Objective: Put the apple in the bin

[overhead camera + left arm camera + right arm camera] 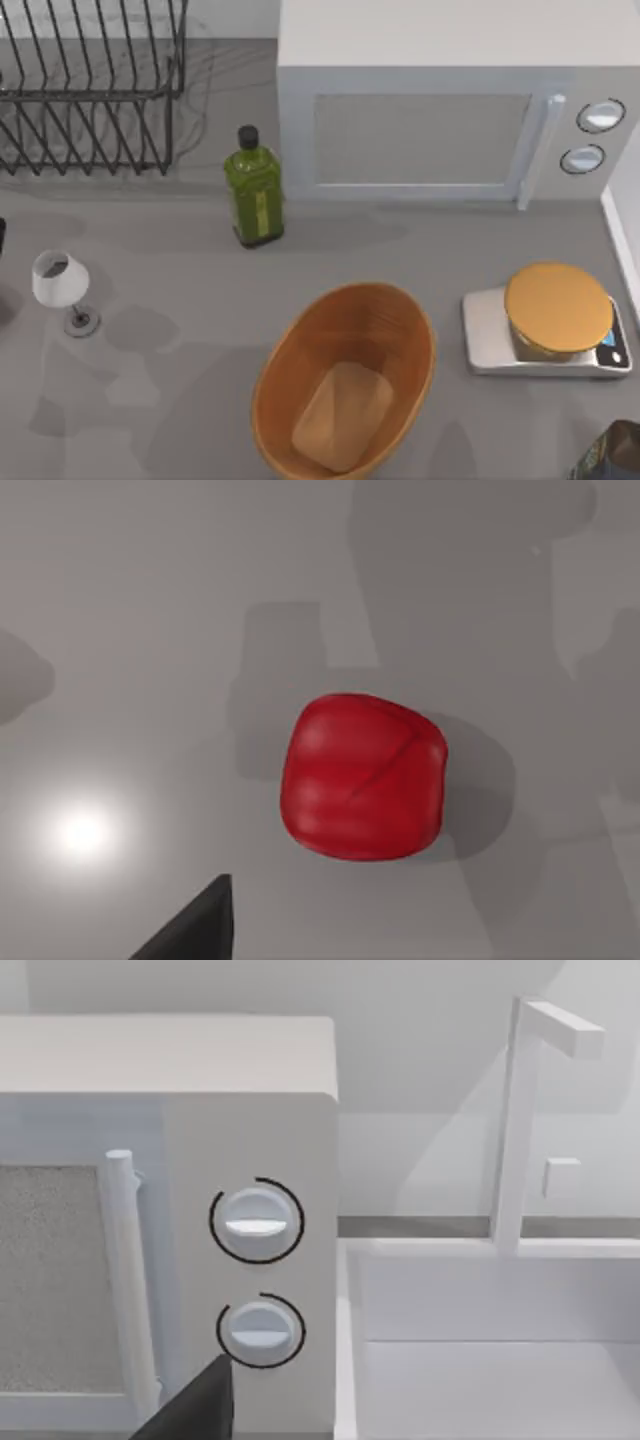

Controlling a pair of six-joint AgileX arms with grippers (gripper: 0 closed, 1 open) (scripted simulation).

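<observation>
The apple [362, 776] is a glossy red fruit lying on the grey table, seen from straight above in the left wrist view. My left gripper [195, 930] hangs over it, apart from it, with a dark tip at the picture's edge. The bin [283, 372] is an oval orange-brown basket with ribbed walls and a lighter flat bottom, standing at the table's front middle with nothing in it. My right arm [612, 452] sits parked at the front right corner; its gripper [195, 1410] faces the microwave's knobs.
A white microwave [420, 120] fills the back right. In front of it stands a green oil bottle [254, 190]. A scale with an orange-tan disc [557, 308] sits right of the bin. A black wire rack [90, 90] is at the back left, a small white stemmed glass at the left.
</observation>
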